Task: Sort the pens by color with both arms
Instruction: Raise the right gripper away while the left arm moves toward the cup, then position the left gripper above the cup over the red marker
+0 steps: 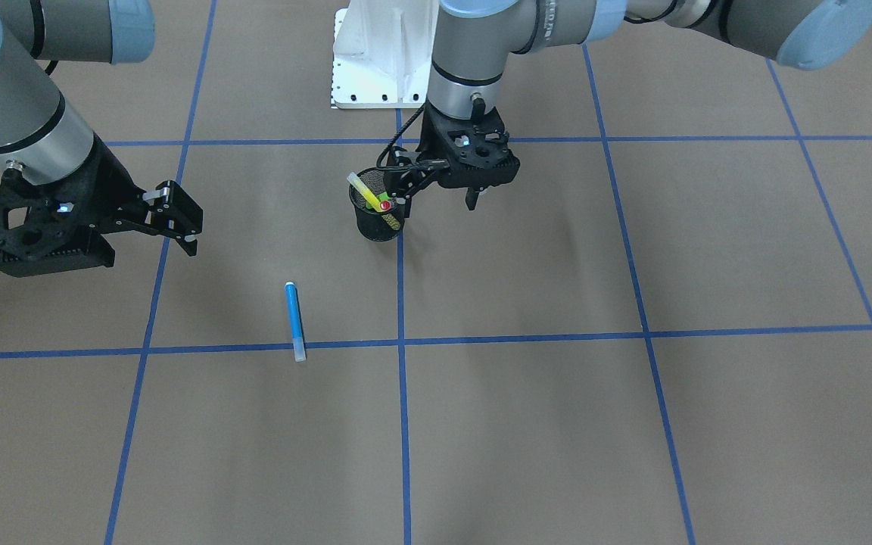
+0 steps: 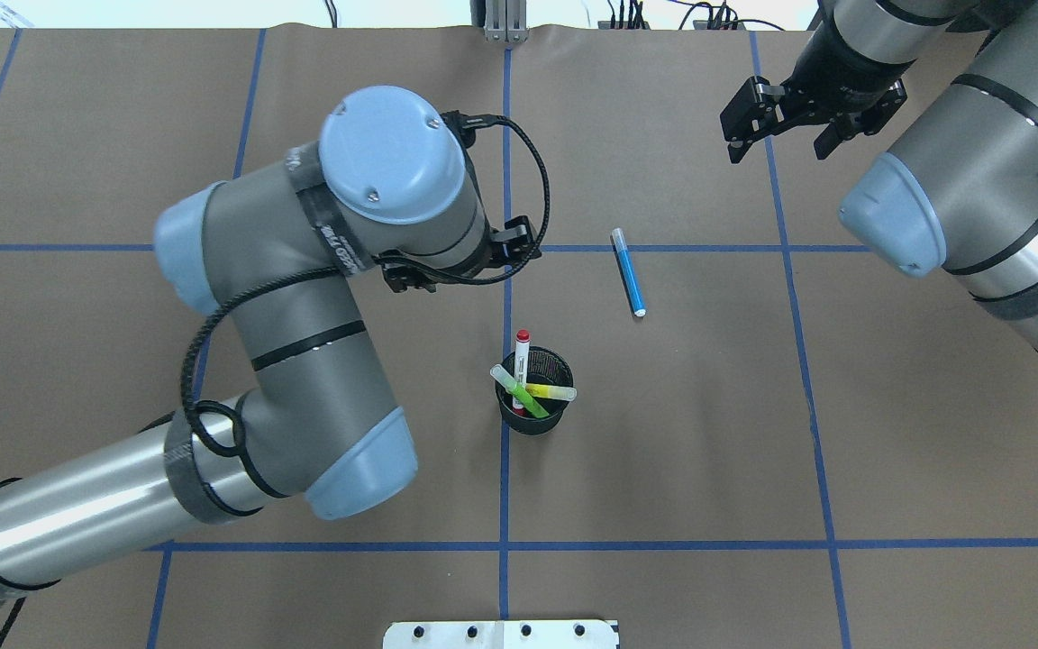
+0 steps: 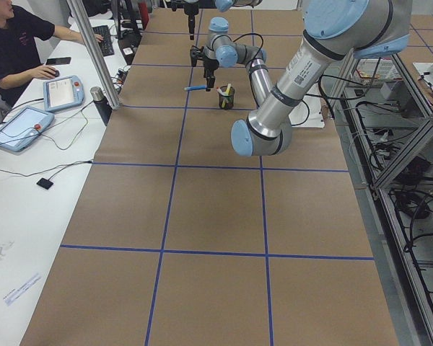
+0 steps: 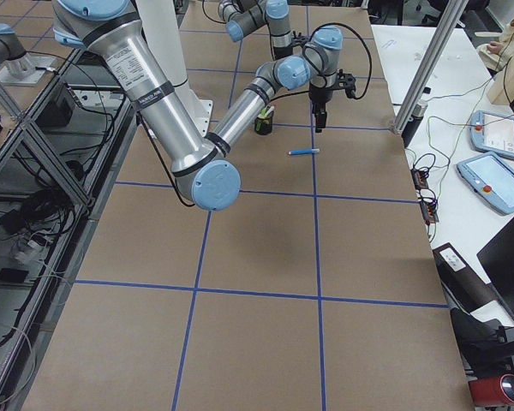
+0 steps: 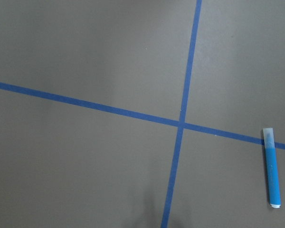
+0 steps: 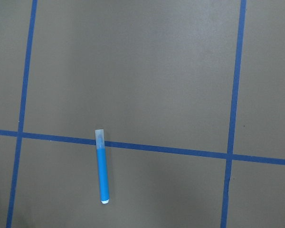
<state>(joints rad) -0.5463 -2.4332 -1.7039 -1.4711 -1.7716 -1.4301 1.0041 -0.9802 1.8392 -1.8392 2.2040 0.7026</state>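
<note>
Three pens stand in the cup nearest the robot: the red-capped pen rises highest at the far rim, while the green pen and yellow pen cross each other right against it. Just past the cup hangs the left arm, jaws apart and empty, pointing down at the tabletop, so my read is that another pull from the cup is the step in hand. Best bet is the red cap, since it sticks up clear of the tangle. Centre the jaws over it, close on the barrel just under the cap, then draw it out along its own lean. A sideways tug could drag the crossed pair or tip that light mesh cup. Further out, the blue pen lies flat and alone, its clear end on a tape line, well apart from the cup, and it looks already dealt with. Farthest of all, the right arm hovers beyond it with jaws spread and nothing held. It would do well to hold off there, out of the left arm's lifting path.
</note>
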